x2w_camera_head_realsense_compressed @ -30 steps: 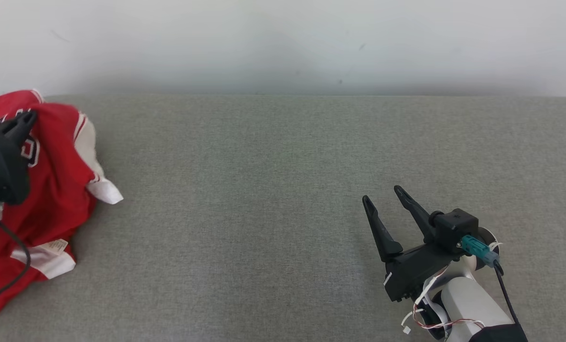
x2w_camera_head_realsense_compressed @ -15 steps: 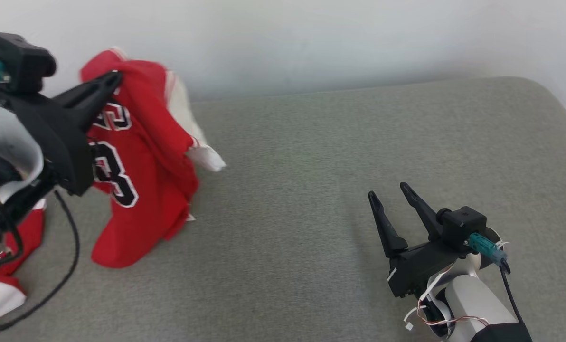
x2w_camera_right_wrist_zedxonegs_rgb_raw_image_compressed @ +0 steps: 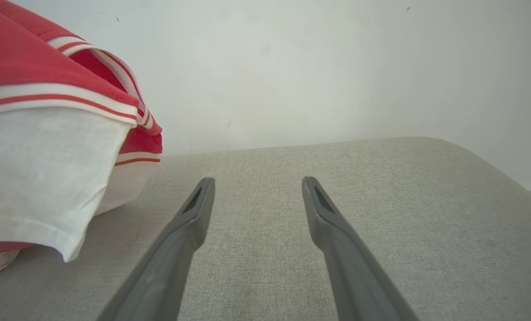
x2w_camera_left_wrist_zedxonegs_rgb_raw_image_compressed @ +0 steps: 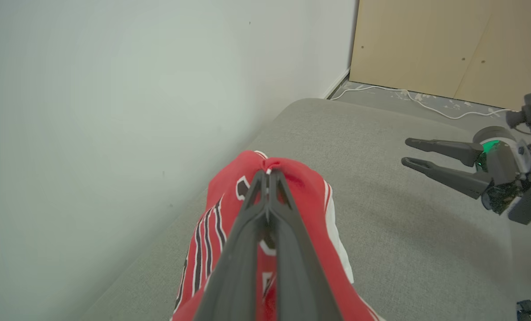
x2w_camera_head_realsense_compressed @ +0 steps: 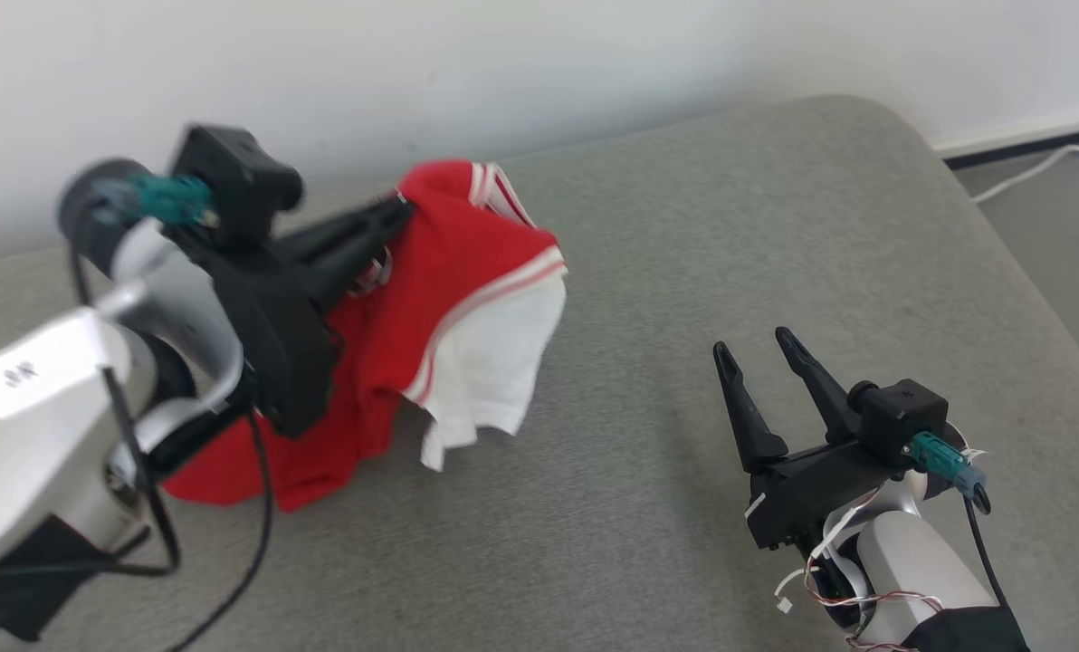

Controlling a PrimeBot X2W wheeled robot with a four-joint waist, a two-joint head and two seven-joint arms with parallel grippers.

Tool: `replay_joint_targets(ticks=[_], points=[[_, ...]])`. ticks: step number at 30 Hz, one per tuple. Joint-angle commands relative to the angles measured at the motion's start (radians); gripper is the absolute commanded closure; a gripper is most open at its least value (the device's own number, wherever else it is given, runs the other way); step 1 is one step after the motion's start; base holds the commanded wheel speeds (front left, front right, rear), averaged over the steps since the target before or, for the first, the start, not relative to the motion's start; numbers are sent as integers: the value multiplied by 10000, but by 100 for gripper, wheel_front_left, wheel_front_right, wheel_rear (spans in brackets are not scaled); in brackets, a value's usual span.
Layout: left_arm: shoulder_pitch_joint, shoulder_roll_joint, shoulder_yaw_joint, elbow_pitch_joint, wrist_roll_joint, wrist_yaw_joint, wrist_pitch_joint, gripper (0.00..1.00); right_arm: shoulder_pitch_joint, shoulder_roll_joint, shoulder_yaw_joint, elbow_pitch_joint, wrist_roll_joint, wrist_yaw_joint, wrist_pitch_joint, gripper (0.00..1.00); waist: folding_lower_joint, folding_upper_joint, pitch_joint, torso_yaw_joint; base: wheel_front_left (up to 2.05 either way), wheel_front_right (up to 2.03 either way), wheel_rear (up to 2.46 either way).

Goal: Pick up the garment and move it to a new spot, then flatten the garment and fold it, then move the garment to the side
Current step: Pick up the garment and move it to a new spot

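Step in hand: carrying the garment (x2w_camera_head_realsense_compressed: 467, 263) to a new spot.

- Left jaws: closed hard on a small pinch of red fabric at the garment's top. The left wrist view shows the 2 fingers pressed together with a red bunch at the tips.
- Garment: hangs from that 1 pinch, with the bulk draped below. The white sleeve (x2w_camera_head_realsense_compressed: 490, 362) and the red hem are at or just above the grey cushion (x2w_camera_head_realsense_compressed: 730, 208); cannot tell if they touch. In the head view it is at 10 o'clock from centre, near the wall (x2w_camera_head_realsense_compressed: 503, 63).
- Right jaws: spread wide and empty at 4 o'clock, low over the cushion, well apart from the garment.

How to do it well (judgement):
- A single small pinch is holding all the weight, so move smoothly with no jerks, or the fabric may slip out.
- Raise it until the hem clears the cushion before going sideways. Otherwise it will likely drag and bunch.
- Aim for the bare middle of the cushion, toward 3 o'clock from the garment. That is off the wall and short of the rounded corner at 2 o'clock, and leaves room all round for flattening.
- Set the hem down first, then lay the rest away from it so the garment spreads instead of heaping.
- Hold the right jaws out of the path until the cloth is down. After that they can take a 2nd corner.
- Open the left jaws only once the cushion carries the weight.
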Motion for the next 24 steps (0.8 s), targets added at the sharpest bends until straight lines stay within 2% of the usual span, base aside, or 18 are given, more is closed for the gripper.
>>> replay_joint_targets(ticks=[1,7,12,13,22,23,24], points=[[217,-130,-99,69,101,-18,-174,100,-30,-48,-34,-66,37,-3,-42,0,0,-1,171,-422,0,0,0],[863,-851,-419,802,67,45,-938,100,-3,-46,-112,-182,29,-3,-41,0,0,-1,316,-584,0,0,0],[1625,-1821,-755,2024,-2,-14,-2074,100,20,-48,-199,-206,-78,-3,-41,0,0,-1,391,-498,0,0,0],[1625,-1821,-755,2024,-2,-14,-2074,100,20,-48,-199,-206,-78,-3,-41,0,0,-1,391,-498,0,0,0],[2172,-3063,-1502,4625,457,-135,-3875,100,-7,-50,-184,-104,-387,-3,-29,0,0,-1,248,-112,0,0,0],[2212,-3195,-1559,4834,467,-146,-4013,60,6,-48,-211,-84,-422,-3,-28,0,0,-1,197,-42,0,0,0],[2223,-3301,-1567,4996,472,-146,-4168,0,18,-48,-199,-63,-422,-3,-30,0,0,-1,154,14,0,0,0]])
